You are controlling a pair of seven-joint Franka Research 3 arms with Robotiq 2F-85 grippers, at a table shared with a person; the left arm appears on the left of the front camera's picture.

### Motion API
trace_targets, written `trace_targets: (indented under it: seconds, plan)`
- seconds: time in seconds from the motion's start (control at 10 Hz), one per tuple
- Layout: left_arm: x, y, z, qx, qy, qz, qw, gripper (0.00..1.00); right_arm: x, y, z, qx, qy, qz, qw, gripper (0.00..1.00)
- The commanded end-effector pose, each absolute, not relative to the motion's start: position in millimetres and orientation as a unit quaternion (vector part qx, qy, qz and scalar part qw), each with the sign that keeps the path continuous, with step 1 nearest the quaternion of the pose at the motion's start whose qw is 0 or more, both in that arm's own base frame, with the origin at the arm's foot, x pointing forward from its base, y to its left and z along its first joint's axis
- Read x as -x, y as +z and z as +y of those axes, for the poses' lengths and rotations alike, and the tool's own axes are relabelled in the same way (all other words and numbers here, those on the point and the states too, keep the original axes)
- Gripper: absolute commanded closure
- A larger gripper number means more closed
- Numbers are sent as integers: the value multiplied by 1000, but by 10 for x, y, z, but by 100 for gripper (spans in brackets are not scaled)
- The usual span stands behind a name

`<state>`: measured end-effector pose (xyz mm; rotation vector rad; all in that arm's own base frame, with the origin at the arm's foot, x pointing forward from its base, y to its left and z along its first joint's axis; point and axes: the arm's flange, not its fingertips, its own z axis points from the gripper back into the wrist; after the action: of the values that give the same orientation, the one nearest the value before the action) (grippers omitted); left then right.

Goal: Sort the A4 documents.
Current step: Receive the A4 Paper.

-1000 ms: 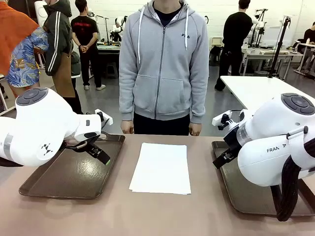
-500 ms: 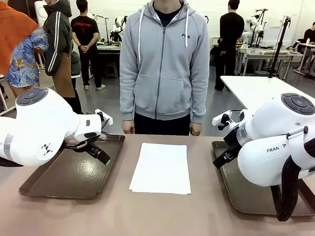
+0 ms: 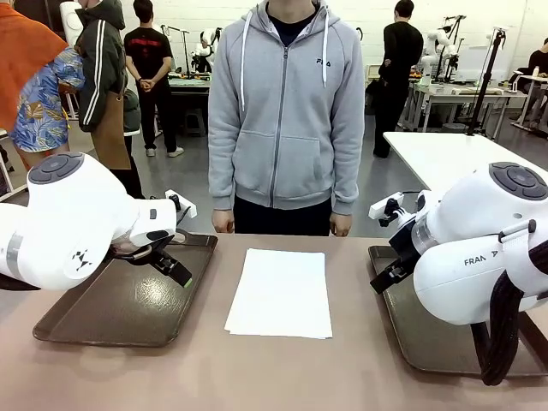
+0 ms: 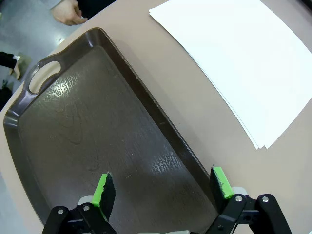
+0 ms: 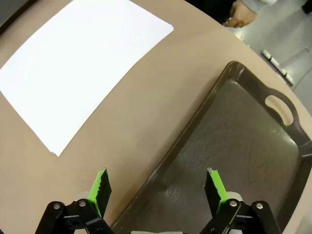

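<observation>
A neat stack of white A4 documents (image 3: 281, 292) lies flat in the middle of the brown table, between two dark brown trays. The same stack shows at the upper right of the left wrist view (image 4: 248, 63) and at the upper left of the right wrist view (image 5: 80, 68). My left gripper (image 3: 175, 267) hovers open over the left tray (image 3: 103, 312), with nothing between its green pads (image 4: 103, 191). My right gripper (image 3: 384, 276) hangs open above the inner edge of the right tray (image 3: 428, 342), also holding nothing. Both trays (image 4: 83, 126) (image 5: 243, 141) look bare.
A person in a grey hoodie (image 3: 287, 111) stands at the far edge of the table, hands (image 3: 222, 222) hanging at its rim. Another white table (image 3: 445, 154) stands behind to the right. Other people stand farther back.
</observation>
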<state>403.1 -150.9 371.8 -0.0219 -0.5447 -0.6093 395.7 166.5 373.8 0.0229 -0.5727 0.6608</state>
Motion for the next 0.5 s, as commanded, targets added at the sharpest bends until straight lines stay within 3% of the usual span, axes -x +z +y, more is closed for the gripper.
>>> trace_targets:
  seconds: [0.0,0.4]
  plan:
    - [-4034,3718,-1501,11,-295,-265,918,0,-3957,3738,1665,-11,320,-277,906,0]
    - [-3956,3909,-1152,27,-249,-283,926,0,-3876,3993,1475,-42,325,-292,899,0]
